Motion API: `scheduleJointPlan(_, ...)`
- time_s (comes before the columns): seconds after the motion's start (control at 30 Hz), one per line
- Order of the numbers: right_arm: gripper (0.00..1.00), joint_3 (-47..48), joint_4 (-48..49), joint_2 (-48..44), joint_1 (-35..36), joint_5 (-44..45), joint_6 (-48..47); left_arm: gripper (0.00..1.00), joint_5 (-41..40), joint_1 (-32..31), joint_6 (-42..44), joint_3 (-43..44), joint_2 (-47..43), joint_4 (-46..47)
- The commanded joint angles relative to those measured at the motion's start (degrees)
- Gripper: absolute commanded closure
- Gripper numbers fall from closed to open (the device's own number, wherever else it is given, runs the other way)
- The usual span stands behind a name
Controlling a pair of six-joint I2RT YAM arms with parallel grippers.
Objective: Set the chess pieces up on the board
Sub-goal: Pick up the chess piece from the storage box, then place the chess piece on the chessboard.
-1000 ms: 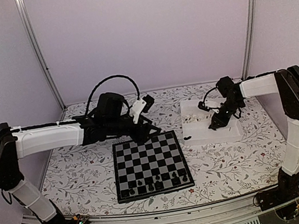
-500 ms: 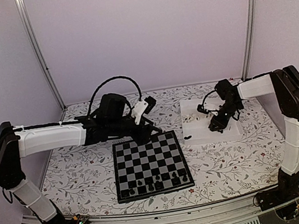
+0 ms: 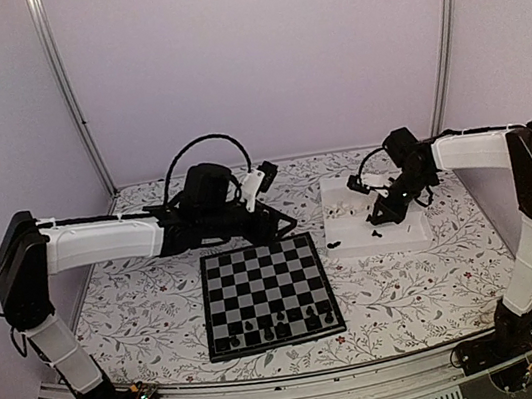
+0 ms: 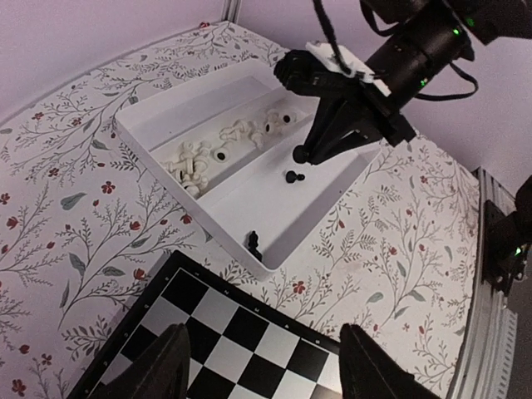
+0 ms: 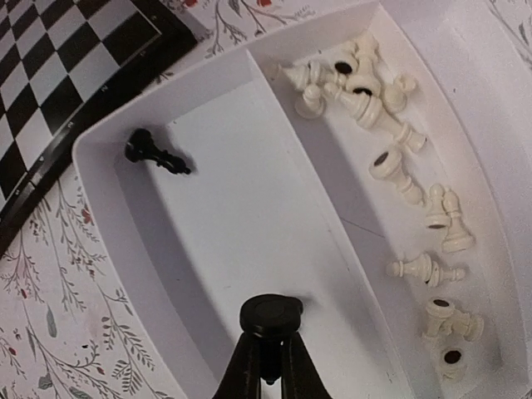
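Note:
My right gripper (image 5: 271, 367) is shut on the thin stem of a black chess piece (image 5: 271, 317), round base up, over the white tray (image 5: 91, 166). In the top view this gripper (image 3: 382, 214) hangs just above the tray floor. Another black piece (image 5: 154, 152) lies in the tray's near-left corner. A small black piece (image 4: 293, 176) sits right below the right gripper's tip. My left gripper (image 4: 266, 374) is open and empty above the board's (image 4: 224, 332) far right corner. Several black pieces (image 3: 280, 319) stand on the board's (image 3: 264, 281) near rows.
Several white pieces (image 5: 391, 166) lie loose in the tray's far compartment. The tray (image 3: 395, 245) stands right of the board on the flowered tablecloth. My left arm (image 3: 101, 241) stretches across the table behind the board.
My right gripper has shut on the black piece and risen a little off the tray floor. My left gripper has moved right, toward the board's far right corner.

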Motion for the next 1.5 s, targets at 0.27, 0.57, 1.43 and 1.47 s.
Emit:
scheduleJointPlan(0.27, 0.96, 4.14, -3.38, -12.48, 17.04, -2.52, -0.88, 0.35, 11.10, -0.30, -26.85, 5.43, 8.59, 16.70)
scheduleJointPlan(0.57, 0.96, 7.01, -3.35, -11.25, 21.56, -0.21, 0.04, 0.37, 13.42, -1.17, -29.72, 5.88, 10.19, 16.92)
scheduleJointPlan(1.43, 0.95, 8.10, -2.14, -11.72, 23.03, 2.87, 1.58, 0.63, 21.67, -1.54, -34.96, 5.88, 13.80, 20.69)
scheduleJointPlan(1.47, 0.95, 8.10, -1.98, -11.67, 23.03, 3.06, 1.76, 0.65, 21.88, -1.54, -35.28, 5.88, 13.78, 20.93)
